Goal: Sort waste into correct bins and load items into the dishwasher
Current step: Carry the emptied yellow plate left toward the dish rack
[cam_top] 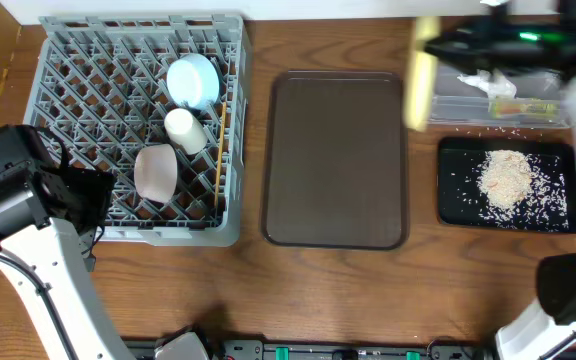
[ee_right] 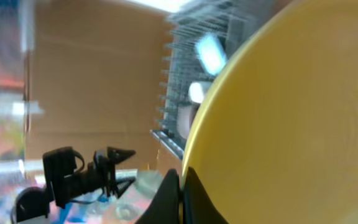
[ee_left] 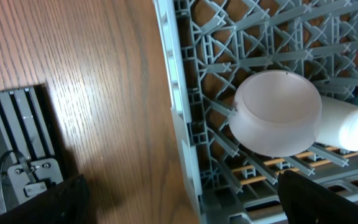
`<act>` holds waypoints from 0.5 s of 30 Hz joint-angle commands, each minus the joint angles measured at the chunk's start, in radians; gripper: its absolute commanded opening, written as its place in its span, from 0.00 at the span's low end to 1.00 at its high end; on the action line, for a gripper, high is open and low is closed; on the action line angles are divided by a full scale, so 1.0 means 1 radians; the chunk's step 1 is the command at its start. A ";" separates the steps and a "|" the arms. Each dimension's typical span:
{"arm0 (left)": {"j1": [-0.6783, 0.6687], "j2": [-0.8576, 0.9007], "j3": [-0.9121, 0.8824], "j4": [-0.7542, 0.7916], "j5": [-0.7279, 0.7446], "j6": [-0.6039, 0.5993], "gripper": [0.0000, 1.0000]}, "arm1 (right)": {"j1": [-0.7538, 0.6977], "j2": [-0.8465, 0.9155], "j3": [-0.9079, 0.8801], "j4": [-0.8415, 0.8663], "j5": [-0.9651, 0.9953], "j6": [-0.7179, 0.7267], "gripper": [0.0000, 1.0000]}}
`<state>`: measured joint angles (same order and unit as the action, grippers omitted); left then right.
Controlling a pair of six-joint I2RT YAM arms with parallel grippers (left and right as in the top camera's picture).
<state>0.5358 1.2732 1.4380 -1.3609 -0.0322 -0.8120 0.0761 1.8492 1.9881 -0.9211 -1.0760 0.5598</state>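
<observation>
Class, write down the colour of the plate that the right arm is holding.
Yellow; the plate shows best in the right wrist view.

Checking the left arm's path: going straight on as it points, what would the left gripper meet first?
Probably the rim of the grey dish rack, centred ahead of the left gripper; the white bowl sits just beyond, inside. Depth is unclear.

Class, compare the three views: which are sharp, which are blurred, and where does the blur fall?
Overhead: mostly sharp, but the pale yellow round plate is smeared. Right wrist: blurred throughout. Left wrist: crisp on the white round bowl and grey plastic lattice dish rack.
</observation>
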 commanded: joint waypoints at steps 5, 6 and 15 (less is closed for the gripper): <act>0.005 -0.006 0.010 -0.004 -0.005 -0.005 0.98 | 0.300 0.044 0.005 0.335 0.197 0.283 0.01; 0.005 -0.006 0.010 -0.004 -0.005 -0.005 0.98 | 0.341 0.056 0.005 0.388 0.232 0.298 0.01; 0.005 -0.006 0.010 -0.003 -0.005 -0.005 0.98 | 0.536 0.274 0.005 0.877 0.294 0.496 0.01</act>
<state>0.5362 1.2732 1.4380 -1.3613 -0.0315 -0.8120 0.5739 2.0323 1.9884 -0.1394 -0.8219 0.9401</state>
